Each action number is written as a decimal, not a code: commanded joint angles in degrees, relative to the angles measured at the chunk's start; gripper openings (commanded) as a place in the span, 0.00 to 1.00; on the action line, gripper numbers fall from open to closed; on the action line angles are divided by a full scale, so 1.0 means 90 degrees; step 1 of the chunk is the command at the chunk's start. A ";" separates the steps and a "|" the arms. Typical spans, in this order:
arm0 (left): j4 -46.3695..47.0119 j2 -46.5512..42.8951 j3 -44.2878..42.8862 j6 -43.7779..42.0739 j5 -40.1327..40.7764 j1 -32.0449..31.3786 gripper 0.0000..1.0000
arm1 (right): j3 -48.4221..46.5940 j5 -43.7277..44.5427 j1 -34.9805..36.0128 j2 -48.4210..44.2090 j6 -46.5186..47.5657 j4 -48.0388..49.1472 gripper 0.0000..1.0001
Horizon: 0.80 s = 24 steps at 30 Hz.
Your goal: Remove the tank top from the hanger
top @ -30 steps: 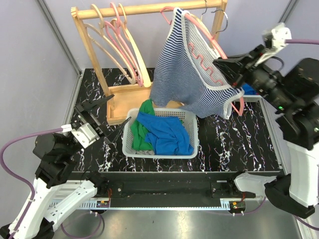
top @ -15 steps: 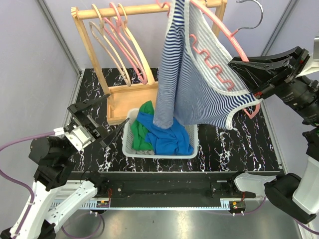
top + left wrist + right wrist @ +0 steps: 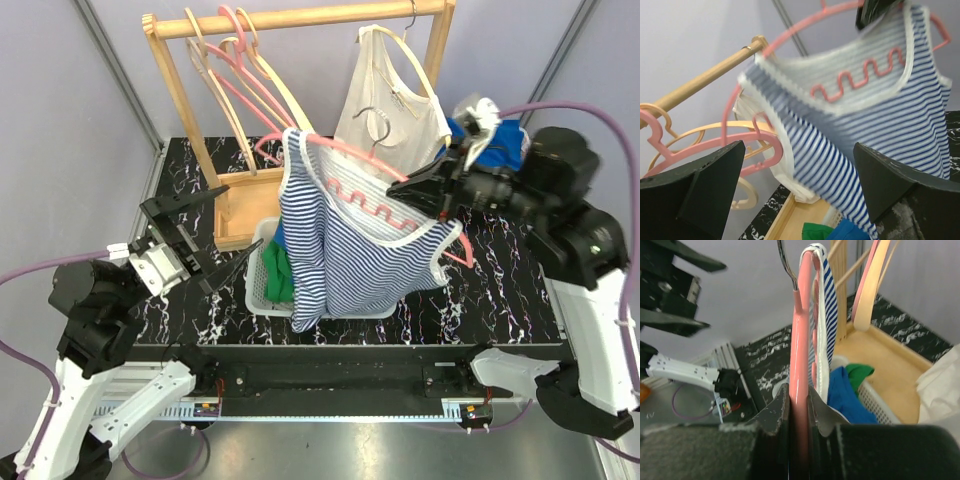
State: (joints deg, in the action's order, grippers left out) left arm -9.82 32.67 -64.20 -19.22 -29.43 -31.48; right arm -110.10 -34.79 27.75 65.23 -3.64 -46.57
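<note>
A blue-and-white striped tank top (image 3: 340, 255) hangs on a pink hanger (image 3: 345, 147) above the basket, at mid-table. My right gripper (image 3: 400, 187) is shut on the hanger's right arm, with the pink bar (image 3: 799, 340) pinched between the jaws (image 3: 799, 405). The striped fabric (image 3: 826, 315) lies just beside the fingers. My left gripper (image 3: 243, 215) stands open at the left, fingers spread wide and empty, pointing at the tank top. In the left wrist view the tank top (image 3: 865, 125) and hanger (image 3: 790, 35) hang in front of the open gripper (image 3: 800, 200), apart from it.
A wooden rack (image 3: 300, 17) stands at the back, with several empty hangers (image 3: 240, 90) and a cream garment (image 3: 390, 110) on its rail. A white basket (image 3: 262, 280) with green and blue clothes sits under the tank top. Blue cloth (image 3: 510, 140) lies behind the right arm.
My right arm has carried the hanger with the tank top away from the rail, down and left over the basket. The left gripper has opened a little wider and stayed put.
</note>
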 commanded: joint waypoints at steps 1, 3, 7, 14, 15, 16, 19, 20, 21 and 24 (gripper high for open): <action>0.0017 0.0344 -0.0424 0.0075 -0.0616 0.0022 0.99 | 0.0544 -0.0519 0.0042 -0.0148 0.0375 0.0389 0.00; 0.0085 0.0539 -0.0532 0.0114 -0.0694 0.0022 0.99 | 0.0593 -0.0578 0.0032 -0.0178 0.0628 0.0331 0.00; 0.0086 0.0930 -0.0786 0.0474 -0.0773 0.0022 0.99 | 0.0603 -0.0910 0.0032 -0.0129 0.0834 0.0086 0.00; -0.0002 0.1331 -0.0845 0.0593 -0.0822 0.0012 0.99 | 0.0886 -0.1359 0.0042 -0.0216 0.1156 -0.0099 0.00; -0.0012 0.1351 -0.0835 0.0593 -0.0822 0.0012 0.99 | 0.0905 -0.1389 0.0052 -0.0246 0.1185 -0.0148 0.00; -0.0002 0.1351 -0.0845 0.0603 -0.0812 0.0012 0.99 | 0.0944 -0.1389 0.0052 -0.0256 0.1205 -0.0148 0.00; 0.0017 0.1371 -0.0786 0.0574 -0.0793 -0.0007 0.98 | 0.0926 -0.1369 0.0071 -0.0275 0.1273 -0.0168 0.00; 0.0017 0.1390 -0.0776 0.0564 -0.0715 -0.0056 0.98 | 0.0906 -0.1350 0.0071 -0.0266 0.1302 -0.0168 0.00; 0.0017 0.1390 -0.0776 0.0612 -0.0618 -0.0076 0.98 | 0.0896 -0.1253 0.0071 -0.0246 0.1312 -0.0197 0.00; -0.0109 0.1283 -0.0631 0.0710 -0.0198 -0.0105 0.99 | 0.0740 -0.0932 0.0071 -0.0217 0.1459 -0.0256 0.00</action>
State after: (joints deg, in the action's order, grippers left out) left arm -11.22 45.36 -70.02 -14.31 -34.61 -31.94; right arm -101.36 -44.82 27.88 63.81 7.22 -50.65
